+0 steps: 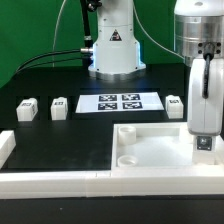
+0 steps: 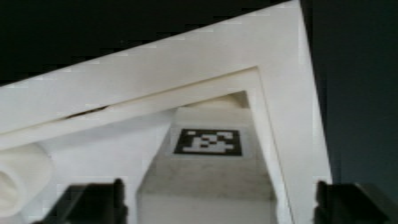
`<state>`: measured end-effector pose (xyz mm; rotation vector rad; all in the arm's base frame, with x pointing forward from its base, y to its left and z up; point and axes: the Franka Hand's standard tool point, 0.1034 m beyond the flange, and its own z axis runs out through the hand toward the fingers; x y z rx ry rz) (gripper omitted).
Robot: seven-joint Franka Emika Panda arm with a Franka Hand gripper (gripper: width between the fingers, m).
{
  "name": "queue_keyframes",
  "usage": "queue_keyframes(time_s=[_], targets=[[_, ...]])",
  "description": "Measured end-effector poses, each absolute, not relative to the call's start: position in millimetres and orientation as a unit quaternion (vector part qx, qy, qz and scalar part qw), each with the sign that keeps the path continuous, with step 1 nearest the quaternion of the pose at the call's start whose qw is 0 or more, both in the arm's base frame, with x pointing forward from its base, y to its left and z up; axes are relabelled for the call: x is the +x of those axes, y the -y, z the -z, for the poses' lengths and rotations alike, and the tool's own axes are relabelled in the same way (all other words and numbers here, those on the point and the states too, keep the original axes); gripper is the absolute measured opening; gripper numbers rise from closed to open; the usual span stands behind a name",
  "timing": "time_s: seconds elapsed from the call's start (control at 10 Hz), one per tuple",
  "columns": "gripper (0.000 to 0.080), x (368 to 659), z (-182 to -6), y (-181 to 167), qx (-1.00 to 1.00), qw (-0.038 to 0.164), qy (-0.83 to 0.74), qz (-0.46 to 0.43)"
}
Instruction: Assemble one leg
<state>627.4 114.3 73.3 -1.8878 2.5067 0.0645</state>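
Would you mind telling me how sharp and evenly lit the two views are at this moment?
Exterior view: evenly lit, the marker board is crisp, the white panel is close to washed out, and the gripper near the lens is slightly soft. Wrist view: soft and blurred throughout, with dark fingertips and one tag readable though fuzzy.

Arm upright, pincer [image 2: 199, 205] pointing down, fingers half open.
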Motion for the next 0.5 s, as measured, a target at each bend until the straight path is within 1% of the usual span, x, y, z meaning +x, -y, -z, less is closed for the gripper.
queue_keyframes(time_s=[0.1, 0.2, 0.3, 0.5], targets=[[0.0617, 627.4, -73.3, -114.4, -0.601, 0.001, -0.799, -0.021], [0.0617, 627.4, -73.3, -114.4, -0.602, 0.001, -0.799, -0.021], [0.0643, 627.4, -73.3, -114.4, -0.602, 0.001, -0.799, -0.021], [0.0649, 627.4, -73.3, -114.4, -0.602, 0.001, -0.799, -0.021]])
